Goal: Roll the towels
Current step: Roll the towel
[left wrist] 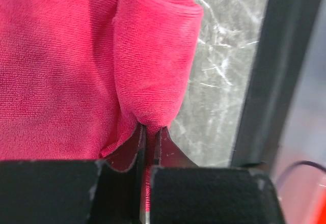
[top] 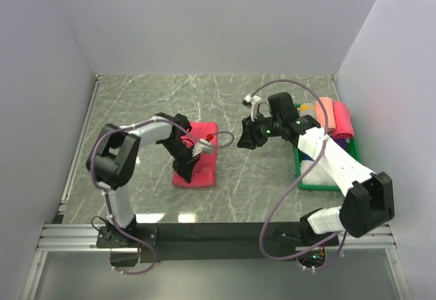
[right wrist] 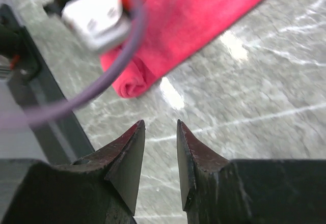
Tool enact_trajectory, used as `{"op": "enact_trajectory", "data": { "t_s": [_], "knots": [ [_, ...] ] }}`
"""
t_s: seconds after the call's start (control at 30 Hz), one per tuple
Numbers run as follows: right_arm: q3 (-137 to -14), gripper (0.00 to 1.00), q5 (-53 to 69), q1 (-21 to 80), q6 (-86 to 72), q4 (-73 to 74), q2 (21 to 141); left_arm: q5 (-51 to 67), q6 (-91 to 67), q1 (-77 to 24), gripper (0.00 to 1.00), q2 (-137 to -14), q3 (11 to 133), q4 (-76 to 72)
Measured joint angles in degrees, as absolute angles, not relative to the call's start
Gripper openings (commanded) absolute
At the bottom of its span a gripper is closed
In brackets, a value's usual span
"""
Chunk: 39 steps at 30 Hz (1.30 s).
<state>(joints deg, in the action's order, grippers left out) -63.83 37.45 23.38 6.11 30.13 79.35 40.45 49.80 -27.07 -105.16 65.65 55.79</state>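
Left jaws clamped on rolled edge of red towel, mid-left on counter. Right jaws slightly apart, w/ nothing between, just right of it. Other towels far right at tray.

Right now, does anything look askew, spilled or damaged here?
Nothing stands out. The red towel lies partly rolled on the table, the left gripper pinching its rolled end; the right gripper hangs open, empty.
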Motion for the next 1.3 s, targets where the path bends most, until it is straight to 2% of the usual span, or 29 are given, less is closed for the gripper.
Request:
{"op": "enact_trajectory", "data": {
  "t_s": [0.27, 0.33, 0.37, 0.53, 0.57, 0.73, 0.93, 1.3],
  "knots": [
    [-61.5, 0.41, 32.0, 27.3, 10.4, 31.5, 71.0, 45.1, 48.2, -24.1, 0.01, -115.1, 73.7, 64.9],
    [-61.5, 0.69, 30.1, 32.4, 11.9, 31.6, 69.8, 45.3, 47.3, -23.9, 0.01, -116.6, 75.0, 66.2],
    [-61.5, 0.75, 28.7, 35.6, 12.9, 31.4, 69.6, 45.4, 46.9, -23.8, 0.01, -117.4, 75.8, 66.9],
    [-61.5, 0.76, 20.2, 51.4, 17.3, 30.3, 74.3, 46.1, 44.0, -23.3, 0.01, -121.3, 79.2, 70.2],
    [-61.7, 0.73, 18.5, 53.6, 17.8, 30.0, 76.0, 46.3, 43.6, -23.2, 0.01, -121.9, 79.6, 70.7],
    [-62.6, 0.72, 8.9, 63.4, 19.2, 26.0, 89.3, 46.8, 41.9, -22.9, 0.03, -124.9, 82.3, 73.5],
    [-62.6, 0.72, 0.0, 66.8, 21.1, 20.0, 99.2, 46.8, 40.8, -22.8, 0.04, -126.9, 84.3, 75.5],
    [-60.0, 0.72, -4.1, 67.0, 25.6, 13.4, 99.7, 47.3, 40.2, -22.3, 0.04, -127.0, 83.9, 75.3]
  ]
}}
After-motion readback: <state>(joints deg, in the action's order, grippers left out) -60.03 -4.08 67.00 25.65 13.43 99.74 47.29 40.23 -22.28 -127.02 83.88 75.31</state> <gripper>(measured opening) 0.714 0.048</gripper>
